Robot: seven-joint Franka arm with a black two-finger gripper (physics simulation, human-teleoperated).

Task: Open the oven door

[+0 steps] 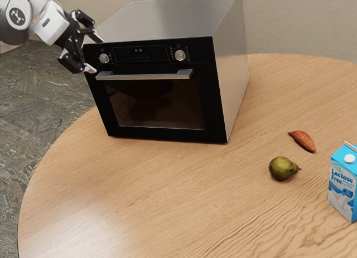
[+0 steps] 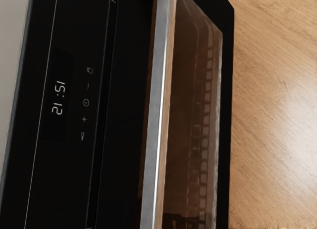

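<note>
1. Hovering near the oven (image 1: pixel 230 74), my gripper (image 1: pixel 94 53) has its jaws apart, close to the end of the handle (image 1: pixel 145 76) toward the exterior view's left.
2. The oven door (image 1: pixel 156 105) is closed, below the control panel and its two knobs (lit digits (image 2: pixel 58 98) glow there).
3. Toward the exterior view's right, a green pear (image 1: pixel 283 168) lies on the wooden table (image 1: pixel 167 202) between the oven and a blue-and-white carton (image 1: pixel 342 183).

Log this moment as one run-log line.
task: open oven door | door: shut | gripper: open, near control panel | handle: not gripped | pear, milk carton: on table
</note>
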